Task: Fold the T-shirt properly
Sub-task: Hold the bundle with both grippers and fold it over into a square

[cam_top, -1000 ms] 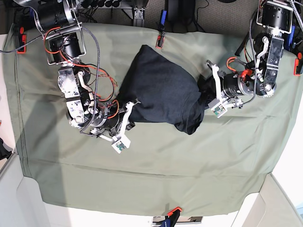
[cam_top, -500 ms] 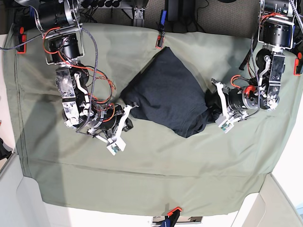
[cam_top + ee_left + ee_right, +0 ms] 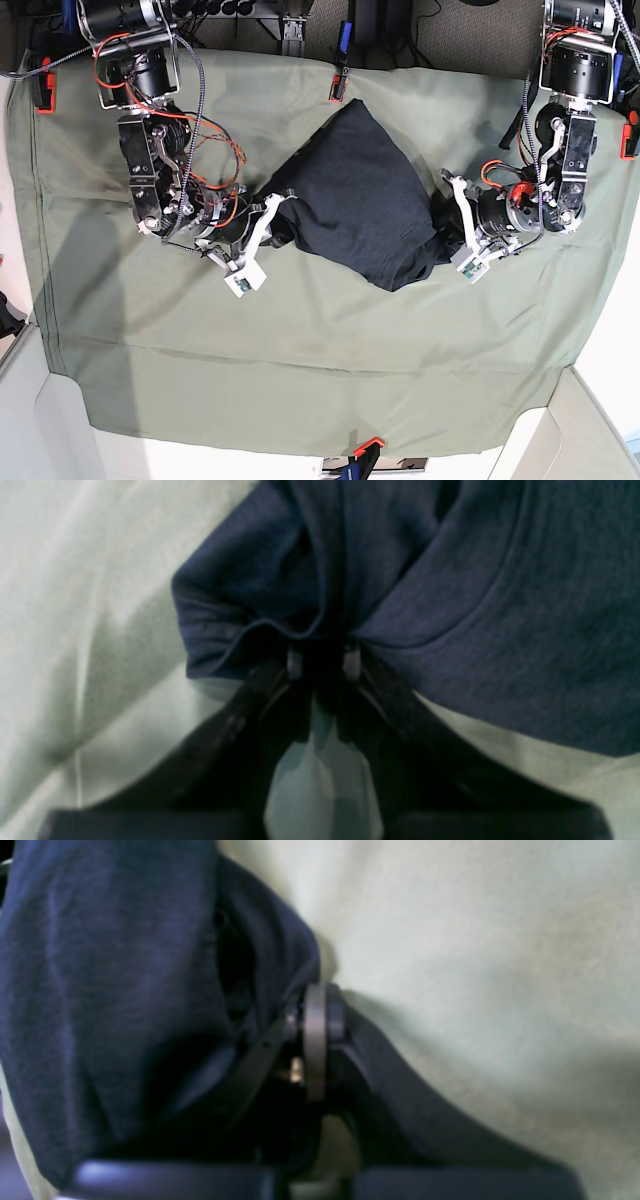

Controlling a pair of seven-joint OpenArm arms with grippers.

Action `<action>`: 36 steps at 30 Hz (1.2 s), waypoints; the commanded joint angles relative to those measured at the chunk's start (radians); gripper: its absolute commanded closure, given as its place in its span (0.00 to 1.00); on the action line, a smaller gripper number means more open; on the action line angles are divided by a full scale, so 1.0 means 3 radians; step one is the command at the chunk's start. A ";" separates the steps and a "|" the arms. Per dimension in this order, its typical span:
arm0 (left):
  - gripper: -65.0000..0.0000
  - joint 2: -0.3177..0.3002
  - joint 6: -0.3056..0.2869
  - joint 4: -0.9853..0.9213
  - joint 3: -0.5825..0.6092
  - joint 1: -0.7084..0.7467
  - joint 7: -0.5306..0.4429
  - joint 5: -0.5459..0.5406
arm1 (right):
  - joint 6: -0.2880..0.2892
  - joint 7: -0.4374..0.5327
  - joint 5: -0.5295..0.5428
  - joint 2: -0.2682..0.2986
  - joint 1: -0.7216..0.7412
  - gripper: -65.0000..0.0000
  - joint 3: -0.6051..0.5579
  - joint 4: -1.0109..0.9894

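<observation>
Because the whole tabletop [image 3: 300, 380] is draped in a green sheet [image 3: 420, 340], clipped at its edges, the dark shirt [image 3: 350, 205] has a soft bed to lie on, and there it sits in the middle of the base view as a bunched wedge, peak toward the top, not flat at all. Both arms hold it from opposite ends, I'd say to stretch it wide for a fold. On the picture's right, the left gripper [image 3: 322, 655] has its fingers clamped on a gathered hem, cloth fanning out above them. On the picture's left, the right gripper [image 3: 312, 1025] has its fingers pinched together on a fold of shirt, fabric bulging to its left.
</observation>
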 commanded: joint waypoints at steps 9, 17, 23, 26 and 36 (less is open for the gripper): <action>0.86 -0.0009 0.0375 0.0033 0.0379 -0.0048 -0.0160 0.0367 | 0.0045 -0.0013 0.0055 -0.0010 0.0055 1.00 -0.0006 0.0025; 0.86 0.0029 0.0465 0.0032 0.0378 -0.0219 -0.0212 0.0402 | 0.0045 -0.0013 0.0154 -0.0010 0.0055 1.00 -0.0006 0.0027; 0.86 0.0266 0.0507 0.0028 0.0383 -0.0356 -0.0175 0.0401 | 0.0045 -0.0014 0.0151 -0.0010 0.0053 1.00 -0.0006 0.0028; 0.86 0.0423 0.0506 0.0027 0.0434 -0.0362 -0.0169 0.0402 | 0.0042 -0.0014 0.0140 -0.0009 0.0055 1.00 -0.0005 0.0028; 0.86 0.0613 0.0497 0.0027 0.0835 -0.0392 -0.0015 0.0467 | 0.0037 -0.0014 0.0144 -0.0010 0.0052 1.00 0.0003 0.0028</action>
